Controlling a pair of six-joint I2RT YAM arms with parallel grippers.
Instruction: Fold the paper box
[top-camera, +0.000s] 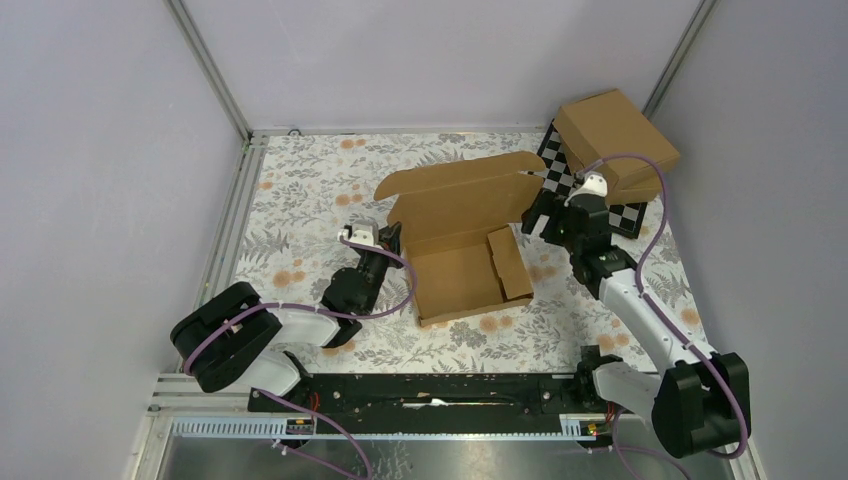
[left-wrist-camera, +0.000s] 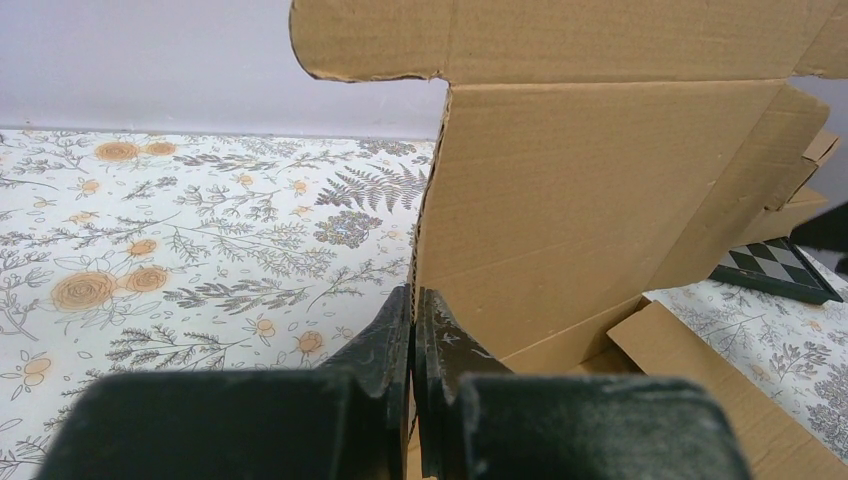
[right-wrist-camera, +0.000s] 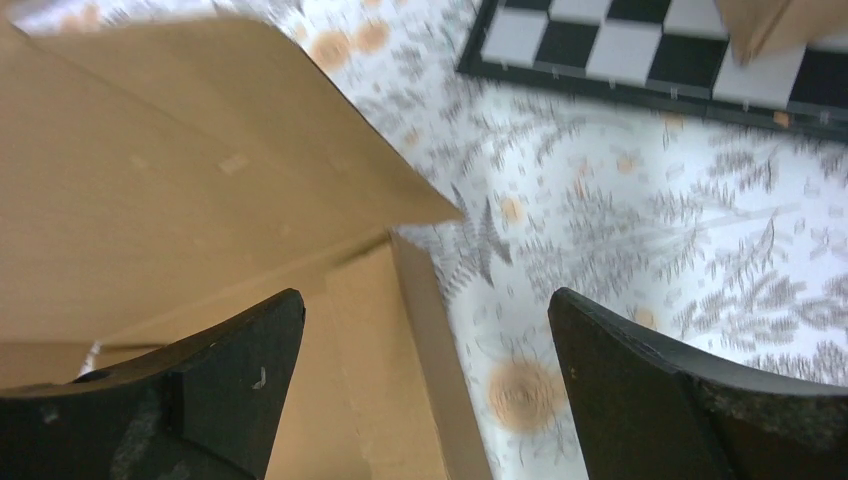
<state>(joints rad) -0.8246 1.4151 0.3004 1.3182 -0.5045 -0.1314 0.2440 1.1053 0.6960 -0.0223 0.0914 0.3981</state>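
The paper box (top-camera: 455, 275) lies mid-table, half formed, with its lid panel (top-camera: 462, 190) raised at the back and a side flap (top-camera: 510, 262) folded in on the right. My left gripper (top-camera: 390, 238) is shut on the left edge of the box's raised lid panel; in the left wrist view its gripper (left-wrist-camera: 413, 305) pinches the cardboard edge of the tall panel (left-wrist-camera: 600, 200). My right gripper (top-camera: 540, 218) is open and empty at the box's far right corner. In the right wrist view it (right-wrist-camera: 425, 325) hovers over the box's right edge (right-wrist-camera: 400, 330) and the cloth.
A ready-made cardboard box (top-camera: 615, 135) sits on a checkerboard (top-camera: 562, 175) at the back right, close behind my right gripper. The floral tablecloth (top-camera: 300, 200) covers the table. Grey walls with metal rails enclose the left, back and right sides.
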